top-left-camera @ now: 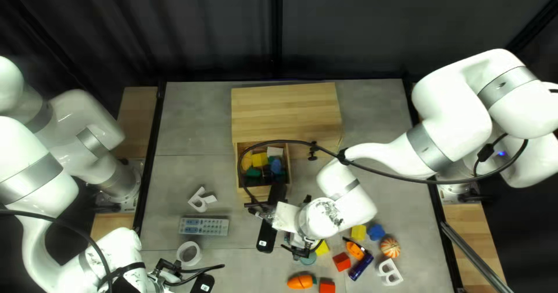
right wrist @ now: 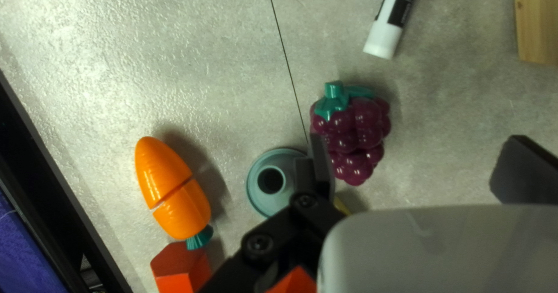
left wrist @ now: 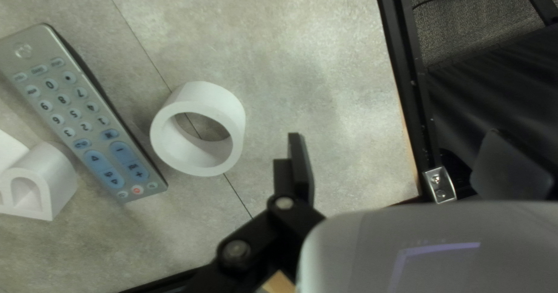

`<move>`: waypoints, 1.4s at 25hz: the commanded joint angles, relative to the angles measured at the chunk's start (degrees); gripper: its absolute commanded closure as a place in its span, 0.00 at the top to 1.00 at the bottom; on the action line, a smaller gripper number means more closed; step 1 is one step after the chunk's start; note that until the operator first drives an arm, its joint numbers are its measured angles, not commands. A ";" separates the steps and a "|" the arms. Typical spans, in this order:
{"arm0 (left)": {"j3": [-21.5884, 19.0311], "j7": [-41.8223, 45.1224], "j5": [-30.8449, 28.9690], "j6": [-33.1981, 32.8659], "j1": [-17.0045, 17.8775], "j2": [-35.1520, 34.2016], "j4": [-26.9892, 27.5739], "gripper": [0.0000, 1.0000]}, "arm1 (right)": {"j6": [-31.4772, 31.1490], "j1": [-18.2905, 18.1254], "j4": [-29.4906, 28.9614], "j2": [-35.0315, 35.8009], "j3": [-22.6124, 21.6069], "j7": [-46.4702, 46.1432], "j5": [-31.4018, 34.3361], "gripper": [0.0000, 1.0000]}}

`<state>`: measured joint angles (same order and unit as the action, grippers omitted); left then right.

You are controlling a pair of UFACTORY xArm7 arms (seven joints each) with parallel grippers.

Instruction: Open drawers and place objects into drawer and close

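purple grapes [right wrist: 354, 136] show only in the right wrist view; right tool [top-left-camera: 286, 217] and left tool [top-left-camera: 167, 270] gape wide.

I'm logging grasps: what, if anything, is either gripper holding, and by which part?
Nothing is held: the left gripper and right gripper are both open.

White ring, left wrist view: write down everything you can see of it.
The white ring is a short, hollow cylinder with a thick wall, smooth and matt, perhaps plastic. It lies flat on the table, open end up, and a thin dark seam shows through its hole. The grey remote is beside it, apart. Only the table touches it.
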<state>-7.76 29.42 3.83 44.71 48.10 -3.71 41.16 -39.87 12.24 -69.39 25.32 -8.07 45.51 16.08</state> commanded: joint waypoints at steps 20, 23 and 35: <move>0.00 0.00 0.00 0.00 0.00 0.00 0.00 1.00 | 4.28 -0.97 0.72 2.75 -1.25 -3.05 -0.64 0.03; 0.00 0.00 0.00 0.00 0.00 0.00 0.00 1.00 | 1.88 0.56 -0.41 2.54 -0.68 -1.64 0.73 0.02; 0.00 0.00 0.00 0.00 0.00 0.00 0.00 1.00 | -12.10 6.29 -5.55 0.13 1.06 3.27 6.18 0.01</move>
<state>-7.76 29.42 3.83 44.71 48.10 -3.71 41.16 -50.05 18.15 -75.56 27.57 -7.32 48.40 21.48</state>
